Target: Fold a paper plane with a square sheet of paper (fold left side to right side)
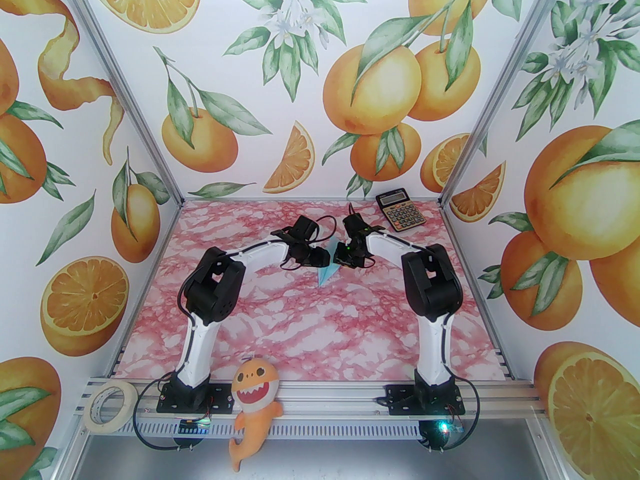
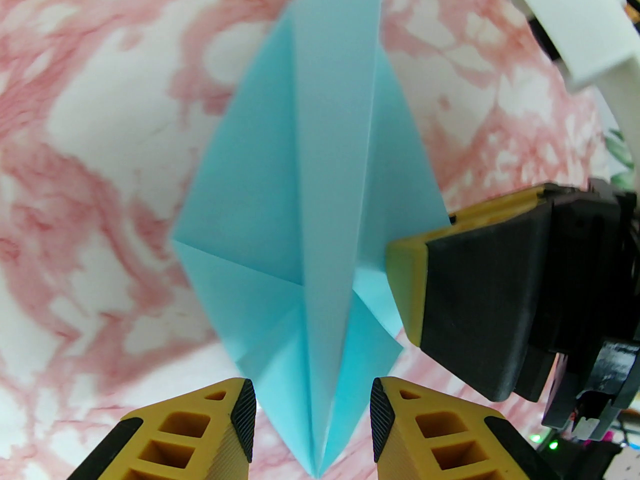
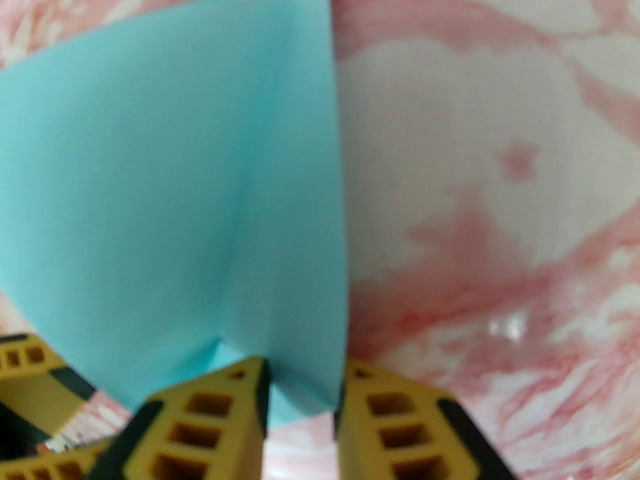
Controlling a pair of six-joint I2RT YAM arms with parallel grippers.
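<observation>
The paper (image 1: pixel 326 271) sits near the middle of the table (image 1: pixel 300 328), a little toward the far side, and well apart from the calculator (image 1: pixel 400 210) at the far right corner. It is folded into a slim kite shape with a long centre crease. One flap stands up along that crease, and the point nearest the arms' bases faces the near edge.

The left claw (image 2: pixel 313 393) comes in from the left. Its yellow fingers (image 2: pixel 235 408) stand clearly apart, about half open. One narrow, pointed end of the paper lies in the gap and neither pad touches it, so this claw has hold of nothing.

The right claw (image 3: pixel 303 383) comes in from the right and meets the left one over the paper. Its jaws are only a narrow gap apart, and a corner of the paper fills that gap. In its own view the sheet rises and bows away to the left of the fingers. The left wrist view shows the same claw at the paper's right corner, with the corner running in between its two fingers. I cannot tell whether the pads are pressing the paper or only standing around it.

A tape roll (image 1: pixel 110 408) and an orange plush fish (image 1: pixel 255 403) rest on the near rail.
</observation>
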